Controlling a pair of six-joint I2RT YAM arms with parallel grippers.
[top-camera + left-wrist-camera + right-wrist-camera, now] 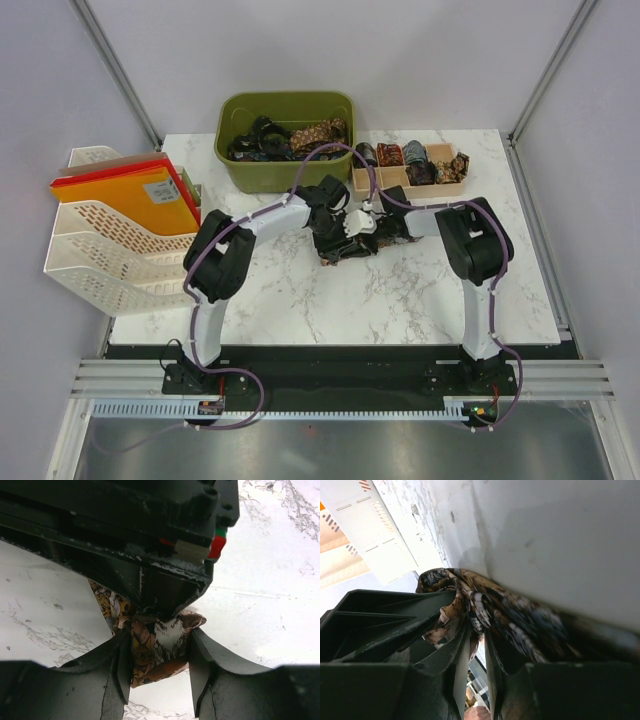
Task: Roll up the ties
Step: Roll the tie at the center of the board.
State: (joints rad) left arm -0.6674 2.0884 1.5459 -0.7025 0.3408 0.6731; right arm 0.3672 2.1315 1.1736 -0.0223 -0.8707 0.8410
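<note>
A dark fabric necktie with a brown-gold paisley print (155, 652) lies bunched into a crumpled wad near the middle of the white marble tabletop (400, 295), a little toward its far edge. The left gripper (160, 636) is clamped on the wad, a finger pressed against each side. The right gripper (477, 630) shows a narrow gap between its fingers, with folds draped over their tips.

My jaws are squeezing a bunched paisley tie (159, 652). The right gripper (156, 606) is touching its top, above the marble bench (262, 625).
</note>
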